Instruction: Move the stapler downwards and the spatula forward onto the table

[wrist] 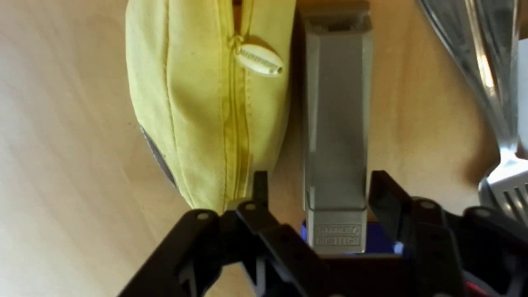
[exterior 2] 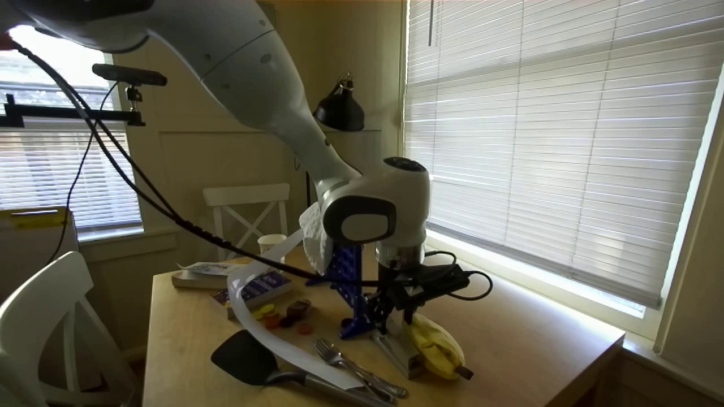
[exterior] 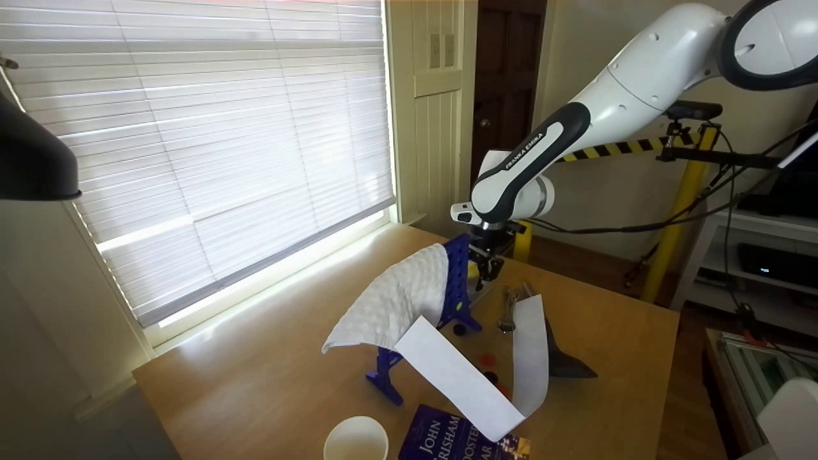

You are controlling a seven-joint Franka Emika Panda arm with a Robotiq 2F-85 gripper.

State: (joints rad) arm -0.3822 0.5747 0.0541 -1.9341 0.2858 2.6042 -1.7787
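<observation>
The tool (wrist: 319, 185) is spread wide with nothing gripped: its pouch-side finger (wrist: 260, 187) and its opposite finger (wrist: 383, 192) stand to either side of the grey stapler (wrist: 337, 128) in the wrist view, near the end that bears the maker's name. The stapler rests on the counter (exterior: 255, 383), its long axis running up the wrist view between the fingers, so closing should pinch it across its narrow width; the coming move turns on that. It is not centred. The opposite finger is just beside its flank, touching or not I cannot tell, while the pouch-side finger leaves a plain gap. I judge the step in hand to be lining up to grasp it. Beside the stapler, roughly parallel, lies the yellow zip pouch (wrist: 198, 103); its lower tip shows right by the pouch-side finger, which could snag the fabric. The zip parts near the top of that view, but what is inside cannot be made out. On the stapler's other side lies a fork (wrist: 509, 181) with more cutlery, and beyond it the spatula (exterior 2: 246, 356), partly hidden by a paper strip (exterior: 460, 380); it would need its own grasp later, probably by the handle. The blue stand (exterior: 457, 281) rises close to the tool. Farthest out is the white cup (exterior: 356, 441), its pale inside showing in an exterior view but cut off by the frame, so I cannot tell its contents
</observation>
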